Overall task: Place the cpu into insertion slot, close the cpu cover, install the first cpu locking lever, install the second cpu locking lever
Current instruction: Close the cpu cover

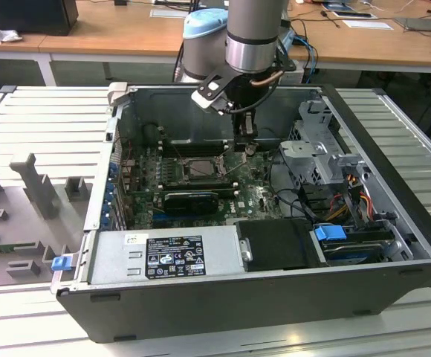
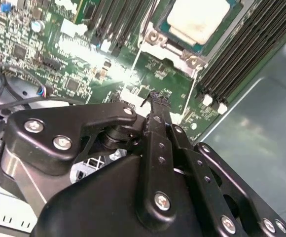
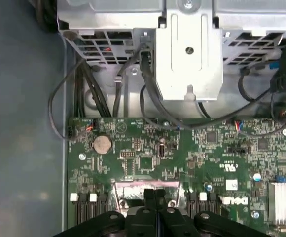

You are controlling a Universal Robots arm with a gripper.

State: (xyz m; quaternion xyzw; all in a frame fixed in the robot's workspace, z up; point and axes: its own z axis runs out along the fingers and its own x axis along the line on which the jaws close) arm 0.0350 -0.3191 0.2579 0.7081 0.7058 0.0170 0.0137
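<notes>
My gripper [image 1: 245, 147] hangs low over the green board [image 1: 258, 195], its fingers [image 2: 158, 118] pressed together, pinching nothing. In the exterior view the insertion slot [image 1: 193, 169] sits just beside me at eight o'clock, and the cpu [image 2: 197, 17] lies seated in it, pale face up.

A: What is cropped?
B: The cpu [image 2: 199, 17], cut by the second wrist view's edge; the pincer [image 3: 155, 192], its base likewise in the first wrist view.
A: The insertion slot [image 1: 198, 169]?
B: Whole in the exterior view.
</notes>
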